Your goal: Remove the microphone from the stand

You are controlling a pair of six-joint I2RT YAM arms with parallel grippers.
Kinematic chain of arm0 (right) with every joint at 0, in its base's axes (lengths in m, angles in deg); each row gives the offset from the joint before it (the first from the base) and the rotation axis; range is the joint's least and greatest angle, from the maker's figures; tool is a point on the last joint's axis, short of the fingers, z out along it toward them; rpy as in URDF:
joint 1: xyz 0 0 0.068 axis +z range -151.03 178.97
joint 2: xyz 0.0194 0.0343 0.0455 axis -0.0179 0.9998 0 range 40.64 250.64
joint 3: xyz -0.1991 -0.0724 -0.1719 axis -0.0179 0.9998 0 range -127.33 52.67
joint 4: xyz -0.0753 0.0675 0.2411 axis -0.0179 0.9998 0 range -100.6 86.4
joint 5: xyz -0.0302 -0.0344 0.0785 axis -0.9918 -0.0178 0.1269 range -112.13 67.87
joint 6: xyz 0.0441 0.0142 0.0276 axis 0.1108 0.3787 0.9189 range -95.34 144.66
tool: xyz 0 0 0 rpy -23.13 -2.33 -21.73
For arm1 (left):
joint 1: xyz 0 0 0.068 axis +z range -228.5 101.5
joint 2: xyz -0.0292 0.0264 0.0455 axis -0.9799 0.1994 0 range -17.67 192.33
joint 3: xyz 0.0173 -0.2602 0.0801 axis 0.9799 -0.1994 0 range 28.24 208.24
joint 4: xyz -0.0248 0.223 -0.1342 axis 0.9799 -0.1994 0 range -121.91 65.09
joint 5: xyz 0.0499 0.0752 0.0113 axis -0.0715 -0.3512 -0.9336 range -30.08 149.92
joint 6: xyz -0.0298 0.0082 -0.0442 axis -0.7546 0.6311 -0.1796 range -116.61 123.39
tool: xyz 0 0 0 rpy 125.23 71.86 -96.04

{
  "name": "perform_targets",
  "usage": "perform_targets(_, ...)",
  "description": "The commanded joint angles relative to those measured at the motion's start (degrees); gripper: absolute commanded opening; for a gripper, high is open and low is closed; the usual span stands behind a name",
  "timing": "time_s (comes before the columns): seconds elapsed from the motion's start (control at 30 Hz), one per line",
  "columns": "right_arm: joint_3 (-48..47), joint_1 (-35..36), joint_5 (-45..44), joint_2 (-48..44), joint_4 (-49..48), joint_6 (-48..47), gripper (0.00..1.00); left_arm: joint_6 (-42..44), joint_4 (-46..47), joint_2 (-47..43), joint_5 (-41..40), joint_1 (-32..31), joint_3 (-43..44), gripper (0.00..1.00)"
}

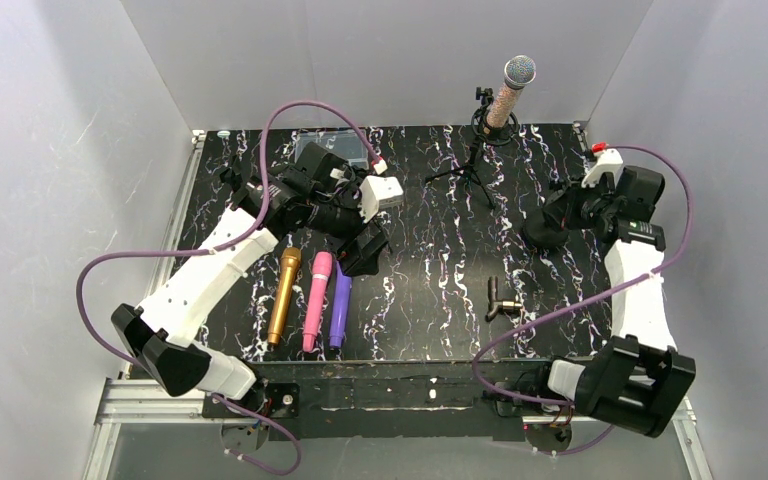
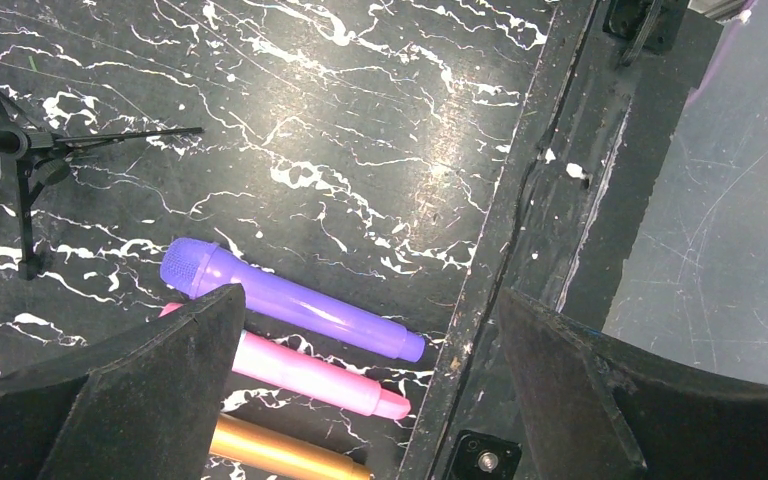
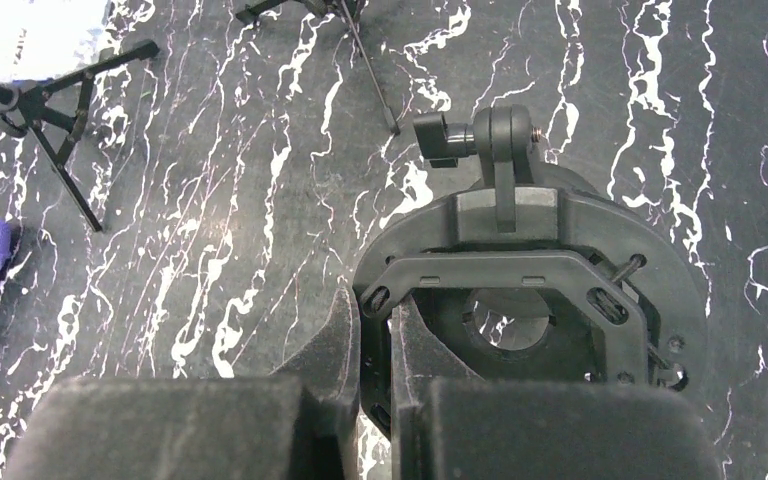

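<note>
Where the bench [image 1: 430, 290] nears its front edge, low and left of centre in the top view, a gold microphone [image 1: 283, 297], a pink microphone [image 1: 317, 300] and a purple microphone [image 1: 341, 305] lie side by side. A small black fitting [image 1: 500, 300] lies right of centre. Just above the three, the left claw [image 1: 365, 250] hangs spread and empty. At mid right, the right claw [image 3: 375, 320] pinches the rim of a black shock mount [image 3: 530, 270]. Farther up, a clear box [image 1: 330, 145] sits upper left. The microphone [image 1: 508, 95] stands tilted in its stand [image 1: 473, 165] at upper centre, well apart from both claws.

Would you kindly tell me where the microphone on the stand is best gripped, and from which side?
Probably the microphone by its glittery handle just below the mesh head, from the near side: that stretch is bare, while its lower end sits in the tripod stand.
</note>
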Motion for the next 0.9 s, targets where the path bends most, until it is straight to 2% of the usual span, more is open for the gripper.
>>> perform_targets(0.0,-6.5,-0.3,3.4,2.1,-12.3,2.1,0.01,-0.2,-3.9,-2.4,0.9,0.0,-0.5,0.98)
perform_targets(0.47,-7.4,-0.3,4.4,10.1,-16.5,2.2,0.01,-0.8,-3.6,-3.0,1.4,0.0,-1.3,0.98)
perform_targets(0.87,-3.3,-0.3,4.1,10.6,-16.5,0.0,0.05,-1.2,-3.6,-3.6,1.8,0.0,-1.9,0.98)
